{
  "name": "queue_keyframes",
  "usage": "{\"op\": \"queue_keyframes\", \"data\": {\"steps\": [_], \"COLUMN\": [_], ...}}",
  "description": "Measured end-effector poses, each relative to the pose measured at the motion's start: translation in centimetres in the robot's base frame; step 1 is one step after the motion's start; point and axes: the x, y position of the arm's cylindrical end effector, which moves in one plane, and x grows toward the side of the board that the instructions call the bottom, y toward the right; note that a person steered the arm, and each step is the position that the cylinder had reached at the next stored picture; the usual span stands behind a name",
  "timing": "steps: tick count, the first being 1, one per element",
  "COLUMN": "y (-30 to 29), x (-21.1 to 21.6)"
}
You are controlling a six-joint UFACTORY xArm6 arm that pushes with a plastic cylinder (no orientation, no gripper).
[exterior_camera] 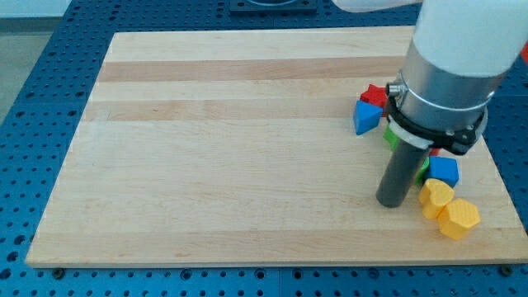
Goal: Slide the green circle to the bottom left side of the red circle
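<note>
My tip (389, 203) rests on the board at the view's right, just left of a cluster of blocks. A green block (389, 137), mostly hidden behind the rod and arm, shows as a sliver up and left of the rod. Its shape cannot be made out. Another green sliver (424, 172) shows right of the rod, next to a blue block (445, 171). No red circle is visible; the arm covers that area. A red star-like block (375, 93) lies at the top of the cluster, with a blue block (366, 117) just below it.
Two yellow blocks lie right of my tip: one (435, 196) close by and a hexagonal one (459, 218) near the board's bottom right edge. The wooden board (231, 148) sits on a blue perforated table. The white arm body (458, 49) hides part of the cluster.
</note>
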Motion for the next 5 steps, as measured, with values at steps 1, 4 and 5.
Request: {"op": "queue_keyframes", "data": {"steps": [1, 4, 5], "y": [0.3, 1.3, 1.3], "x": [-1.4, -6.2, -6.5]}}
